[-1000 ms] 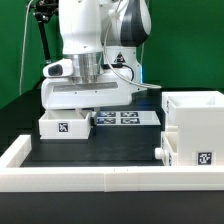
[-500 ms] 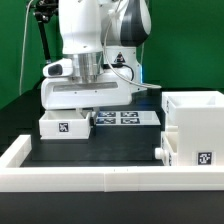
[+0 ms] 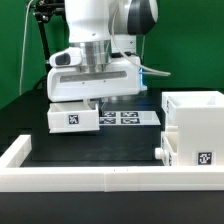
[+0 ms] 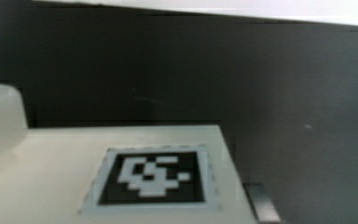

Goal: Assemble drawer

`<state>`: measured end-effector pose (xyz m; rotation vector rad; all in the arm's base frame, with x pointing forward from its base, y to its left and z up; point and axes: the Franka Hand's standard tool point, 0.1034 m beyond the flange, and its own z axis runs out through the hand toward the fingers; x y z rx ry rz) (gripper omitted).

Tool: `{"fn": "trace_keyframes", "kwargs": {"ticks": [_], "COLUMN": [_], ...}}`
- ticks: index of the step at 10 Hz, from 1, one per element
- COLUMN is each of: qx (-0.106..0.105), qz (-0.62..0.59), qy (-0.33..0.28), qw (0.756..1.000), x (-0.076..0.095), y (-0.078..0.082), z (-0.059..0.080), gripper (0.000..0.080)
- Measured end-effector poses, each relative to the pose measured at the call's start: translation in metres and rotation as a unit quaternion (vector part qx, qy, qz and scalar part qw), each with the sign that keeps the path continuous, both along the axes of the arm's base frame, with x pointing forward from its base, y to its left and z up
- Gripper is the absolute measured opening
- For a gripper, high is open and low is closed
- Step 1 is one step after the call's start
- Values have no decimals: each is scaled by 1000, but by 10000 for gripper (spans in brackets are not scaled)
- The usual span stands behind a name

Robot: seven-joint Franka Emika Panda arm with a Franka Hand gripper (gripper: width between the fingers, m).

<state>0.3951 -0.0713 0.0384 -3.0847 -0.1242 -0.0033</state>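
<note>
My gripper [image 3: 86,103] is shut on a small white drawer tray [image 3: 73,117] with a square tag on its front, and holds it just above the black table at the exterior view's left. In the wrist view the tray's tagged face [image 4: 153,175] fills the lower part, with one dark finger [image 4: 265,200] pressed against its side. The tall boxy housing [image 3: 196,122] stands at the exterior view's right. A small knob [image 3: 160,152] sticks out low on its left side. The fingertips themselves are hidden behind the tray in the exterior view.
The marker board [image 3: 128,117] lies flat on the table behind the held tray. A long low white border wall [image 3: 95,178] runs along the front and up the left side [image 3: 14,152]. A green backdrop stands behind the arm.
The arm and the tray have moved together toward the exterior view's right and slightly up. The tray now covers the marker board's left end. The housing has not moved.
</note>
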Motion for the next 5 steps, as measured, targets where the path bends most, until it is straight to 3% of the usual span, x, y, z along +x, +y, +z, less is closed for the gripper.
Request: {"fn": "trace_keyframes", "kwargs": {"ticks": [2,5], "qx": [1,2], "qz": [21,50], "qy": [-3,-1], "qw": [1000,999], "x": [10,7], "y": [3,3], "z": [13,10], "gripper": [42,42]}}
